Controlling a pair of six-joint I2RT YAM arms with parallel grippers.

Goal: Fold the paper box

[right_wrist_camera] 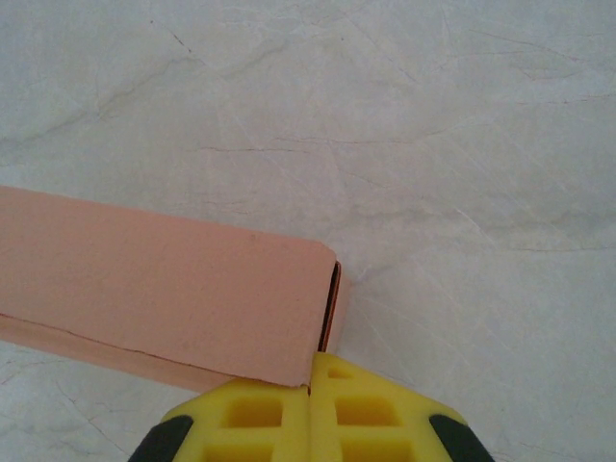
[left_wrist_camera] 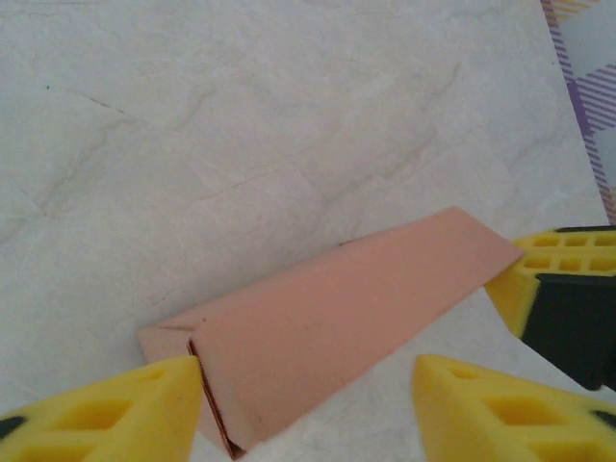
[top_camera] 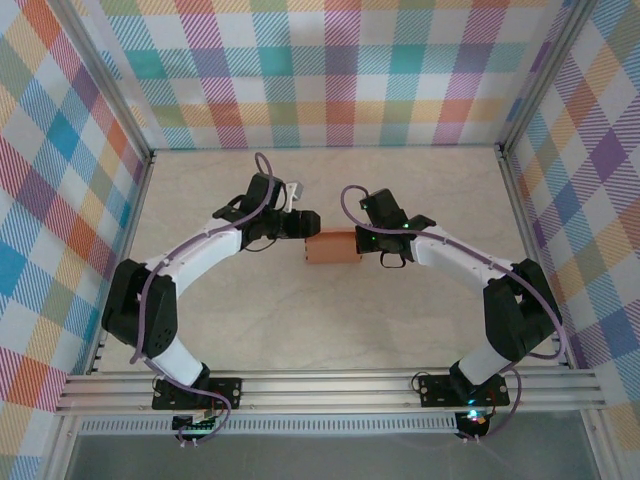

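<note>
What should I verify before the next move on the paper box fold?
1. Paper box formed into a box shape: ok.
2. Box lying on the table, between the two hands: ok.
3. Left hand open, box end between its fingers: ok.
4. Right hand shut, tips at the box's other end: ok.
5. Right hand actually pinching card: cannot tell.
6. Box ends fully closed: cannot tell; a dark slit shows at the end by the right hand, and another at the left.
</note>
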